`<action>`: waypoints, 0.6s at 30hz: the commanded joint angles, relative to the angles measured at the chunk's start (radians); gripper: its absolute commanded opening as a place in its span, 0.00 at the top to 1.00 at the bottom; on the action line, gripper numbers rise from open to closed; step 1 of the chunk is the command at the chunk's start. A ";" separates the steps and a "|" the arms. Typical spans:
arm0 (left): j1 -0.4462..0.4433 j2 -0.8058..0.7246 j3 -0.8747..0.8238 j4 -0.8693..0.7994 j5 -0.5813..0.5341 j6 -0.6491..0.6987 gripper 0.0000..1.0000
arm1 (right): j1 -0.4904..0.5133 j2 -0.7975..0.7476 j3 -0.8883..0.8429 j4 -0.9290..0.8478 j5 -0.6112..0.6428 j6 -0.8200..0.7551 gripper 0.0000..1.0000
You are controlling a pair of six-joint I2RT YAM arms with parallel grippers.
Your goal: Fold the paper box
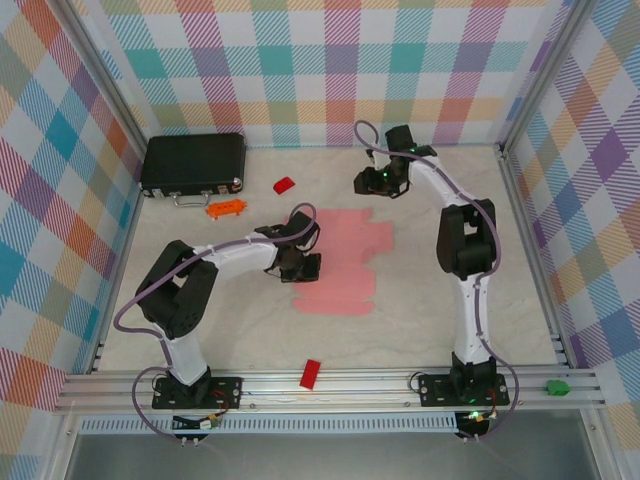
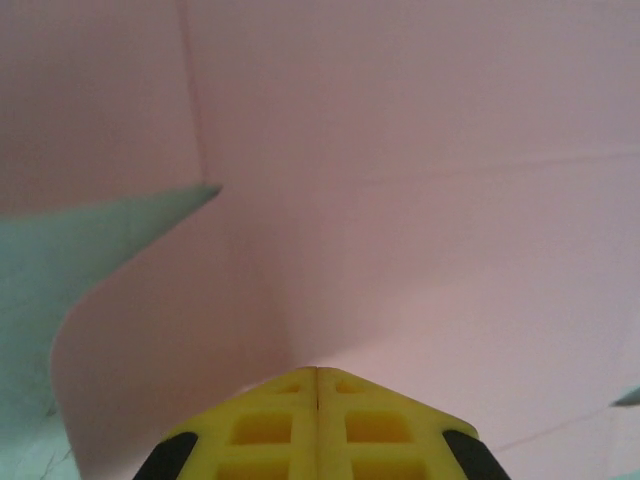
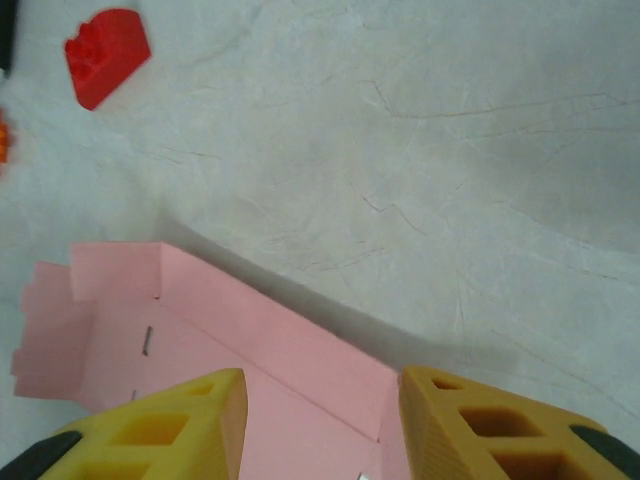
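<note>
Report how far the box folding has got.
Done: almost nothing; the paper box lies mostly flat on the table. In hand: the left gripper has its fingers shut at the card's left edge, apparently pinching it, one corner curling up. The right gripper hangs open over the far edge. Left: all folds and tabs.

**One overhead camera, two wrist cameras**

The top view looks down from above and behind the arm bases at 6 o'clock, covering the whole table (image 1: 430,330). The left wrist camera looks past the left gripper (image 2: 317,373) at 6 o'clock, very near the paper box (image 2: 420,200). The right wrist camera, farther off, looks past the right gripper (image 3: 320,385) at the same sheet's edge.
</note>
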 commanded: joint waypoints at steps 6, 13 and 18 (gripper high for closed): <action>-0.005 -0.028 -0.027 -0.053 -0.026 0.056 1.00 | -0.001 0.073 0.101 -0.133 -0.001 -0.087 0.52; 0.039 -0.017 -0.049 -0.107 -0.103 0.181 1.00 | -0.014 0.083 0.101 -0.168 -0.007 -0.166 0.44; 0.046 -0.003 -0.043 -0.121 -0.150 0.275 1.00 | -0.014 0.095 0.092 -0.178 -0.065 -0.300 0.43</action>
